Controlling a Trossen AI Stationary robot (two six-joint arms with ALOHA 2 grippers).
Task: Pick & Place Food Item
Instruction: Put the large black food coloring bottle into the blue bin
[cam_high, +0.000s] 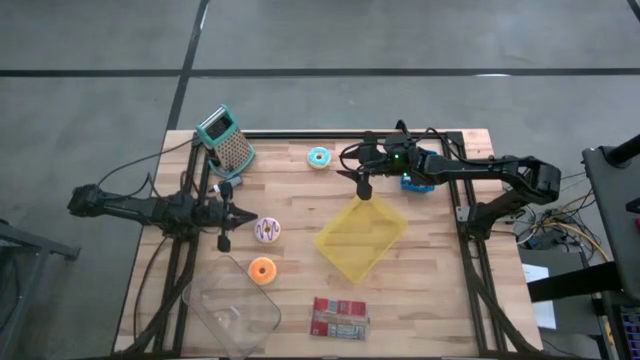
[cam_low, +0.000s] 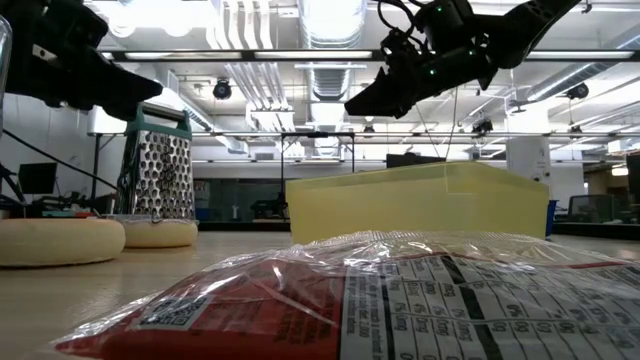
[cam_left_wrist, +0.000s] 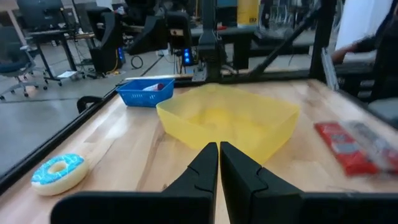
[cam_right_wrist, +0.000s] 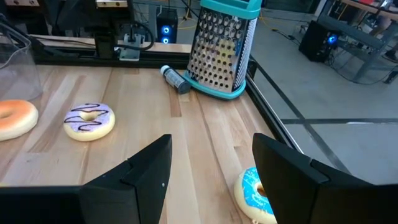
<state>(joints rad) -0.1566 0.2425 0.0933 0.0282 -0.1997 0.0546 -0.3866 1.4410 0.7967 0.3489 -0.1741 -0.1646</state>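
Observation:
A blue-iced donut (cam_high: 318, 157) lies near the table's far edge. A purple donut with dark drizzle (cam_high: 267, 230) and an orange donut (cam_high: 262, 270) lie left of the middle. A yellow tub (cam_high: 362, 238) stands mid-table. My right gripper (cam_high: 358, 183) hangs open and empty above the tub's far corner, right of the blue donut (cam_right_wrist: 256, 193). My left gripper (cam_high: 245, 214) is shut and empty just beyond the purple donut, pointing at the tub (cam_left_wrist: 227, 121).
A metal grater (cam_high: 226, 137) stands at the far left, with a small dark tube (cam_right_wrist: 176, 79) beside it. A blue basket (cam_high: 418, 183) sits under the right arm. A clear tub (cam_high: 232, 315) and a red snack packet (cam_high: 340, 318) lie near the front edge.

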